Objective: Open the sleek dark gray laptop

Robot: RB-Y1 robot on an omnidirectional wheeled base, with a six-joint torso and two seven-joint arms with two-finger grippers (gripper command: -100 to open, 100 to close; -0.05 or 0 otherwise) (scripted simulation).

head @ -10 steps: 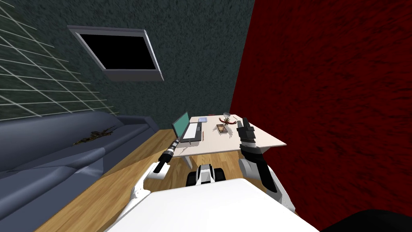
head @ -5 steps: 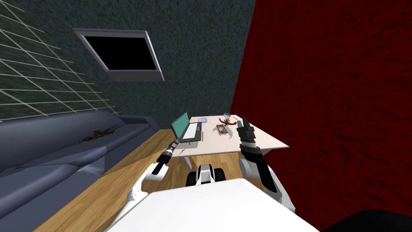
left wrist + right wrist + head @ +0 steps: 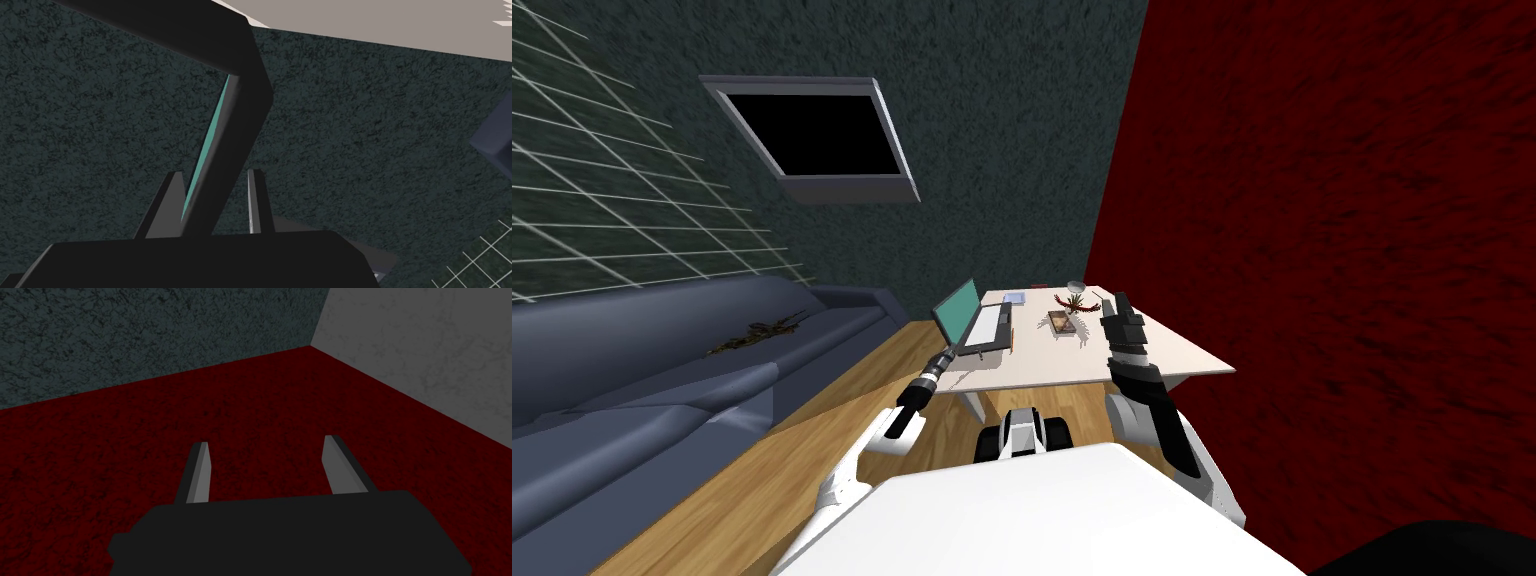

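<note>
A big dark blue sofa (image 3: 662,380) ran along the robot's left side. In front stood a pale table (image 3: 1112,360). The laptop (image 3: 970,320) sat on the table corner nearest the sofa. It was already partly open, with its green screen (image 3: 958,306) facing across the table. The right gripper (image 3: 265,440) hung over the table's other side, with its fingers wide apart and holding nothing. The left gripper (image 3: 215,172) had its two fingers still open around the lid (image 3: 235,125), one on the screen side and one on the dark back side. The lid looked thin, stiff and smooth, so it could slip. I think that outer edge, far from the hinge, was the best place to hold. The base looked light and might slide or lift. A hard squeeze could hurt the screen.
</note>
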